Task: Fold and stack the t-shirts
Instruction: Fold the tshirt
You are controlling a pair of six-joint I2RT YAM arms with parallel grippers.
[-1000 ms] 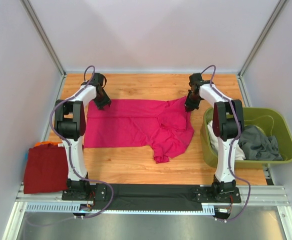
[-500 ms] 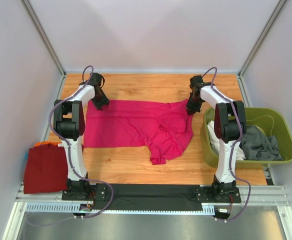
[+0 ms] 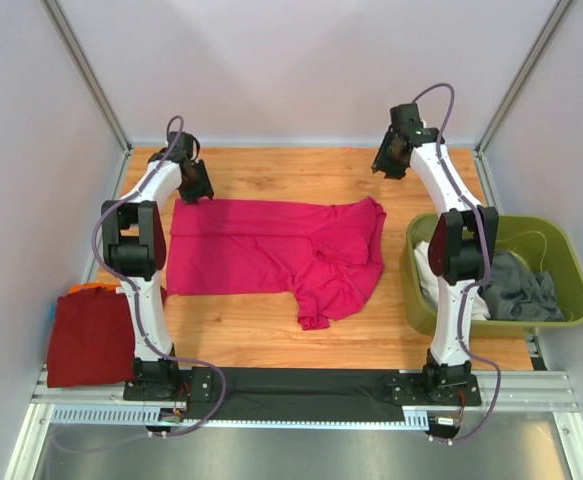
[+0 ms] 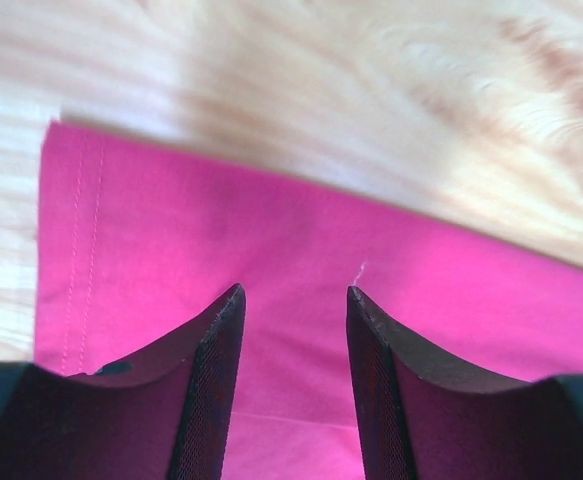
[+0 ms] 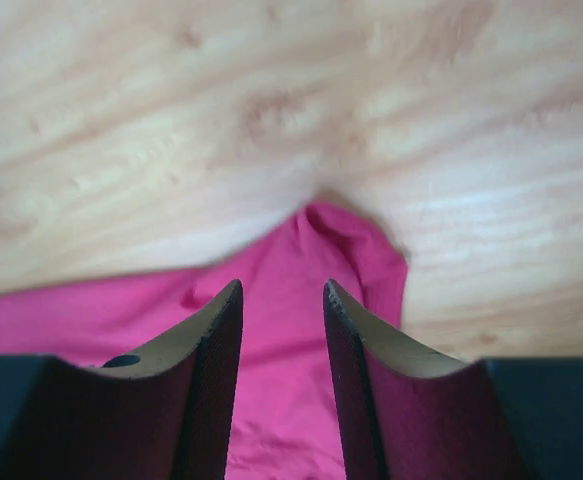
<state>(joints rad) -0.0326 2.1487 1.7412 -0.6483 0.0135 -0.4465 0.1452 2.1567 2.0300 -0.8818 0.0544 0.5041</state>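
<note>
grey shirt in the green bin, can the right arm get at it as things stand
Probably yes. The grey shirt lies on top in the open-topped bin, close beside that arm, nothing covering it. The right claw is open and empty, above the pink shirt's far corner.

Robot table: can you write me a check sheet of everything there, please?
Surface: wooden table.
Job's things: magenta t-shirt spread out, right side rumpled; dark red t-shirt folded, near left; grey shirt and white shirt in the bin.
Clutter: olive-green bin at right; orange thing peeking from behind the red one.
Grippers: left gripper open over the magenta shirt's far-left corner; right gripper open above its far-right corner; both hold nothing.
Cables: purple cables along both arms.
Surroundings: white walls.
</note>
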